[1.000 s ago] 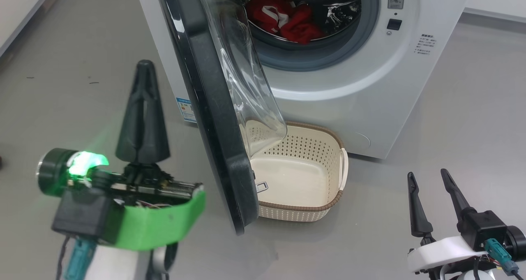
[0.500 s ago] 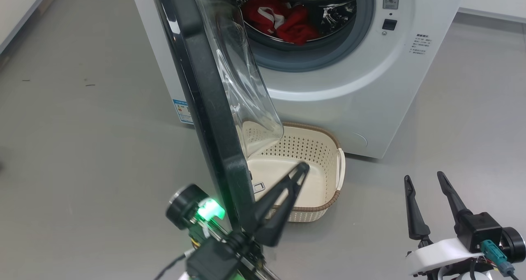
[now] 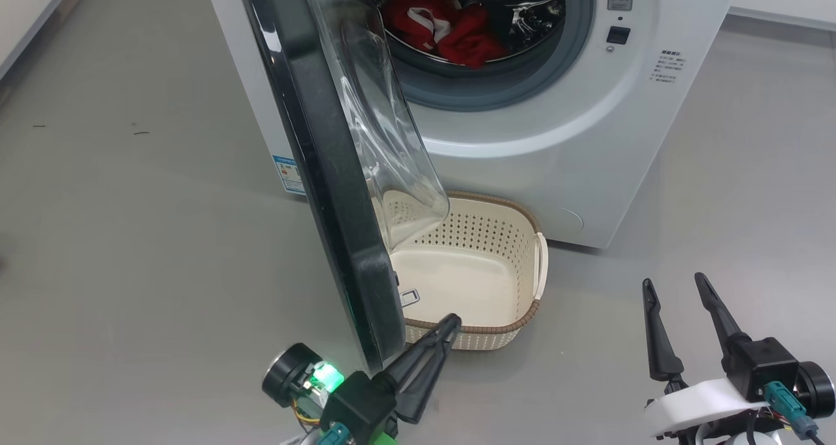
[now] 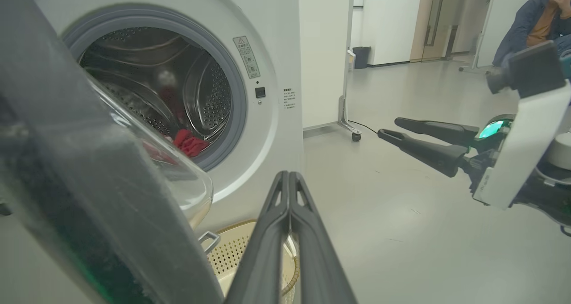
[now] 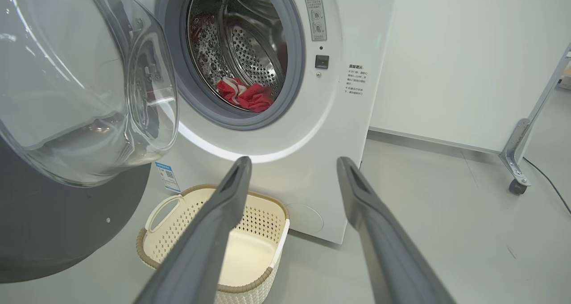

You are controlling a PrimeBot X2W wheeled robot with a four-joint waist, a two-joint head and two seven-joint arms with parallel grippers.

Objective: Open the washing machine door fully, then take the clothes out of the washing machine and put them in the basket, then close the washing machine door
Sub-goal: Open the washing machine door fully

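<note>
Left hand (image 3: 449,322) closed tight, empty, beside the washing machine door (image 3: 326,170); right hand (image 3: 673,280) spread wide, empty.

Colour rundown: the left pincer (image 3: 449,321) has near-black fingers with a green light (image 3: 326,374) glowing behind it. The right pincer (image 3: 673,280) is just as dark, on a white mount (image 3: 699,399) with a teal plug (image 3: 784,398). Right at the left pincer's tip, the basket (image 3: 516,327) is cream with rows of dot holes, a brown woven-look rim and a white handle (image 3: 541,268). Beside that pincer, the door (image 3: 326,170) is glossy black around a clear glass bowl (image 3: 392,151). Further ahead, the washing machine (image 3: 575,138) is white, with a grey gasket (image 3: 496,92), a small blue label (image 3: 287,174) and a shiny hole-dotted steel drum (image 5: 250,40). The clothes (image 3: 457,30) are bright red with white trim. The floor's (image 3: 130,249) flat grey.
</note>
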